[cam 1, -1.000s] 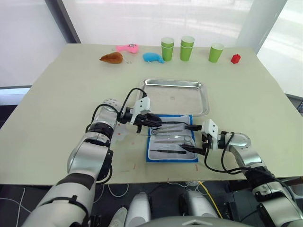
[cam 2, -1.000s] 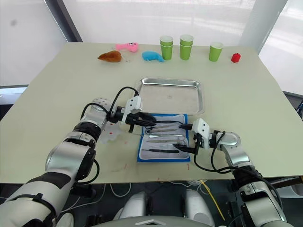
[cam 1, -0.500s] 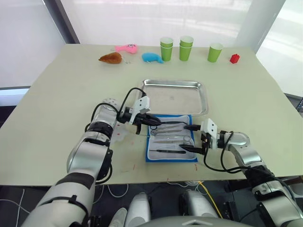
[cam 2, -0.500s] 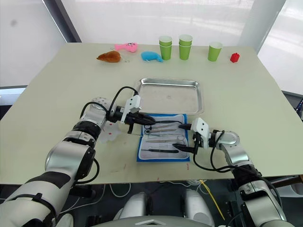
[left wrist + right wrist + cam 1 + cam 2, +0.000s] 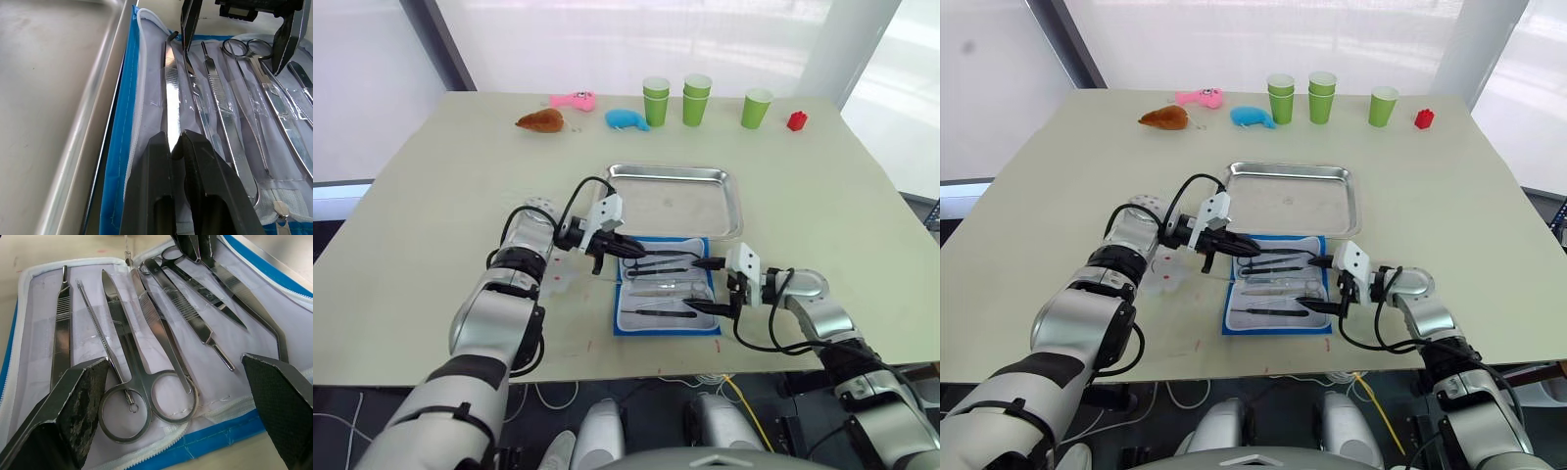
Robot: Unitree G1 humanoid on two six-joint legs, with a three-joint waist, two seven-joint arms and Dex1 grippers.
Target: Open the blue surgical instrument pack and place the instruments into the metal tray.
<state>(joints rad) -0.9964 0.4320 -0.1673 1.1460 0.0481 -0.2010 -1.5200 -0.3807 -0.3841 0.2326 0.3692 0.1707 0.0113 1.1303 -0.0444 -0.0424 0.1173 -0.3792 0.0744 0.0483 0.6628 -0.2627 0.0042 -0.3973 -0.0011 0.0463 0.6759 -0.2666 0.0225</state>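
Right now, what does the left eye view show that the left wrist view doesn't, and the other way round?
The left eye view alone takes in the two stacks of green paper cups, the single green cup, the small red block and the plush toys at the table's far side. The left wrist view alone shows the left hand shut on a flat silver tweezer in its clear pocket. Both show the open bright-blue instrument pack, the shiny steel tray and the open right hand.

Silver arms, black cables, white wrist blocks, black-fingered grippers.
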